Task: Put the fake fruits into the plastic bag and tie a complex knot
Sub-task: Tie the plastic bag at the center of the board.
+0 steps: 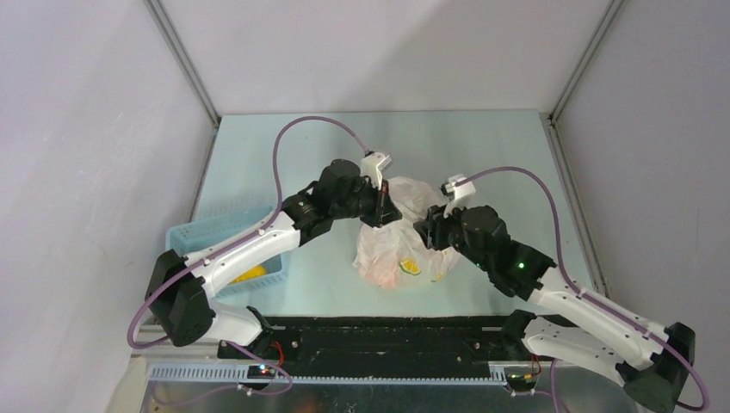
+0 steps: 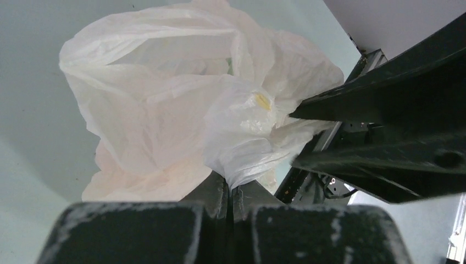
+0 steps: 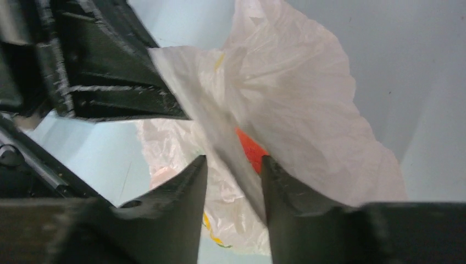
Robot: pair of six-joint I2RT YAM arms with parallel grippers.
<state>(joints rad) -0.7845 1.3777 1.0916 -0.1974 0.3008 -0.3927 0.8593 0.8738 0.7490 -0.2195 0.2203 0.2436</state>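
On the pale blue worktop (image 1: 284,146) the plastic bag (image 1: 392,254) sits between both arms. The left tool (image 2: 229,184) is clamped on a bunched fold; the right tool (image 3: 233,170) stands parted around another fold.

White-shelled arms (image 1: 241,254) carry black joints (image 1: 340,189) and purple cables (image 1: 275,163) (one green light (image 1: 520,266) glows).
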